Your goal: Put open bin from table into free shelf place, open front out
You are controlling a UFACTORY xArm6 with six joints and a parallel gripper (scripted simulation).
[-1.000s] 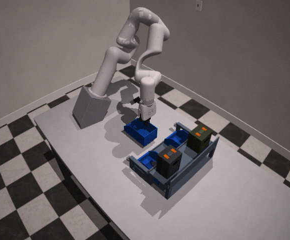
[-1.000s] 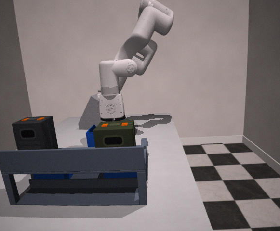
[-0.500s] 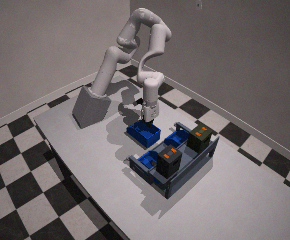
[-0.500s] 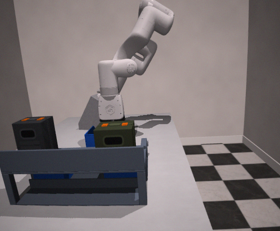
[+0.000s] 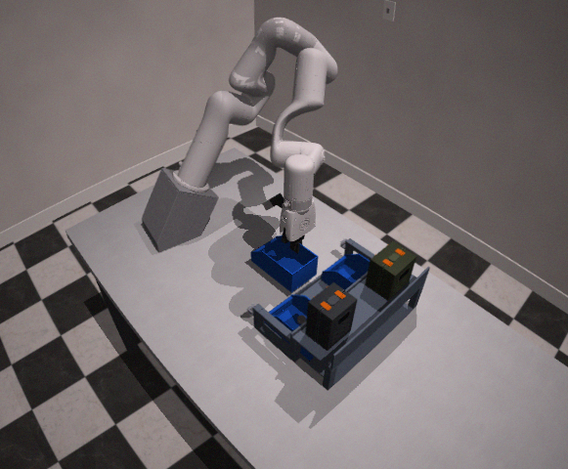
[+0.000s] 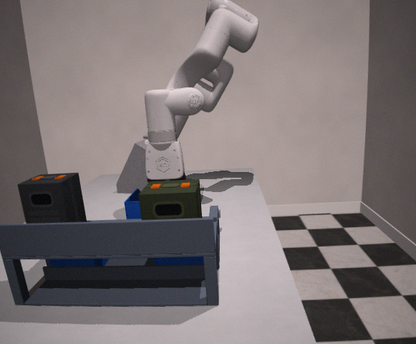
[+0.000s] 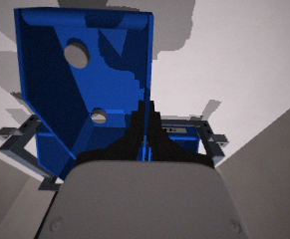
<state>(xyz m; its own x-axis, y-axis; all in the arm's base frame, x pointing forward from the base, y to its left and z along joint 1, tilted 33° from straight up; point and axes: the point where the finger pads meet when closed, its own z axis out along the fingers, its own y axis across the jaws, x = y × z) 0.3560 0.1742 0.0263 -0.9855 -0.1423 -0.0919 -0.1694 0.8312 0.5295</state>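
The loose blue open bin (image 5: 284,262) is at the table's middle, in front of the shelf (image 5: 339,313). My gripper (image 5: 294,245) comes down from above and is shut on the bin's thin side wall. In the wrist view the wall runs between my two dark fingers, and the bin's inside (image 7: 85,90) shows two round pale parts. I cannot tell if the bin touches the table. Two blue bins (image 5: 289,310) (image 5: 347,270) stand on the shelf with a free place (image 5: 319,291) between them. In the exterior view the held bin (image 6: 132,204) is mostly hidden.
A dark grey box (image 5: 330,315) and an olive box (image 5: 391,269) with orange tabs stand on the shelf's upper board behind the bins. The shelf's back panel (image 6: 107,236) faces the exterior view. The arm's grey base (image 5: 177,212) stands at the table's far left.
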